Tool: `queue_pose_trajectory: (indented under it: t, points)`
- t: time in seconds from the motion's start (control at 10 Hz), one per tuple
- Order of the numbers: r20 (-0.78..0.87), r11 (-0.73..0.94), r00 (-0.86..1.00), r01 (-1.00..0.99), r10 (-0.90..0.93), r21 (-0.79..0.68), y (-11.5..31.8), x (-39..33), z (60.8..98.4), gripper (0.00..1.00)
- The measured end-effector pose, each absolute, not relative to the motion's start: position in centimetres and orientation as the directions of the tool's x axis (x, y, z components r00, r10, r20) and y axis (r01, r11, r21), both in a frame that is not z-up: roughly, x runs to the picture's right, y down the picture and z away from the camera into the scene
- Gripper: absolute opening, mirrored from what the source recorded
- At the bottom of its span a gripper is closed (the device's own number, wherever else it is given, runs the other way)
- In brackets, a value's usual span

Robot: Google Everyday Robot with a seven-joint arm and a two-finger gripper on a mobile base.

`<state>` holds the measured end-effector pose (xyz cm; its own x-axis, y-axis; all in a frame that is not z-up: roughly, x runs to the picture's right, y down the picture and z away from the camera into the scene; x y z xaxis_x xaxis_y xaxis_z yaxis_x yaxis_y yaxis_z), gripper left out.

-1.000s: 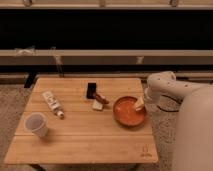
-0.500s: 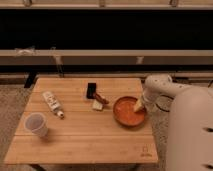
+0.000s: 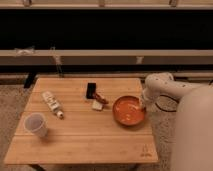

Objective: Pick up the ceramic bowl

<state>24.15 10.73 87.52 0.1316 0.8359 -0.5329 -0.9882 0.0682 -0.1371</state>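
Gripper (image 3: pixel 142 105) sits at the right rim of the ceramic bowl (image 3: pixel 129 111), on the right side of the wooden table (image 3: pixel 85 142); likely lined up for a rim pinch, since a shallow wide bowl offers no other hold. Cannot tell the hand's state. Plastic cup (image 3: pixel 36 124), bottle (image 3: pixel 52 103) and dark box (image 3: pixel 91 90) lie well apart, left.

I saw a wooden slatted table (image 3: pixel 85 137) carrying a translucent plastic cup (image 3: pixel 36 124) near its left front, a white bottle (image 3: pixel 52 103) lying on its side, a small black box (image 3: pixel 91 90), a small white packet (image 3: pixel 97 105) and the ceramic bowl (image 3: pixel 128 111) toward the right edge, where the gripper (image 3: pixel 142 105) sat at the bowl's rim.
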Motion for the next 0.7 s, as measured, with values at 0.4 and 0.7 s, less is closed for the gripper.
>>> queue_pose_trajectory:
  t: [0.4,0.7]
  points:
    - [-0.491,0.076,0.14,-0.986,0.86,-0.147,8.8,23.1,85.1,0.0]
    - [-0.458,0.051,0.146,-0.976,0.877,-0.214,7.7,21.8,85.1,0.0]
